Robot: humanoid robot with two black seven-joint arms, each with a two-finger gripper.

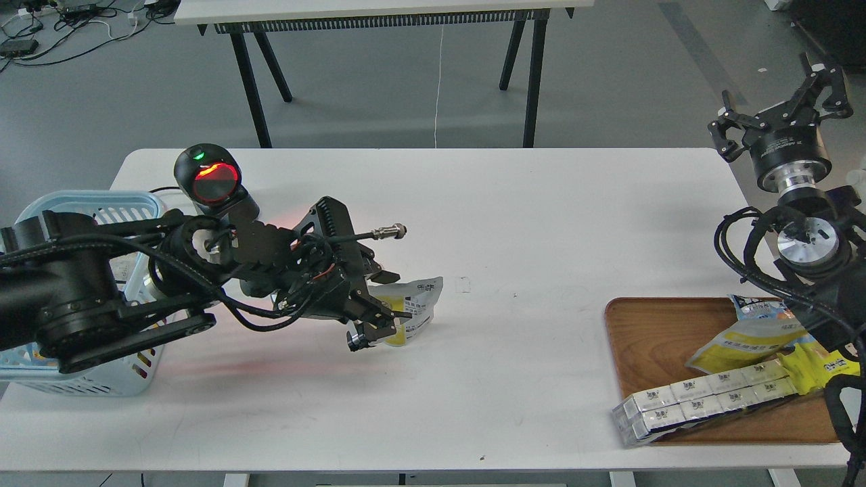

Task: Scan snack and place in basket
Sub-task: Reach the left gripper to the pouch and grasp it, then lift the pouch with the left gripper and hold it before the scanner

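A grey floor fills the top of the frame, with a second table on black legs [254, 88] at the upper centre and loose cables [40, 27] in the upper left corner. Below it a white worktop [514, 223] spans most of the view.

At the left centre the left pincer [379, 301] is closed on the snack [411, 308], a yellow and white-grey pouch with dark print, held just above the worktop and tilted to the right. The black arm and its cables cover the pouch's left part. Just behind the arm, toward the upper left, stands a barcode scanner [208, 181] with a round red-lit window and a small green light on top; a reddish glow lies on the worktop beneath the arm.

The light blue basket [101, 203] sits at the far left edge, largely hidden behind the thick part of the left arm.

At the upper right the right pincer [778, 101] hangs above the worktop's edge, fingers spread wide and holding nothing. Below it, at the lower right, a brown wooden tray [649, 338] carries a flat yellow-white pouch [741, 341], a yellow packet [822, 365], a blue-topped packet [761, 310] and a row of white boxed items [703, 399] lying across its front rim.
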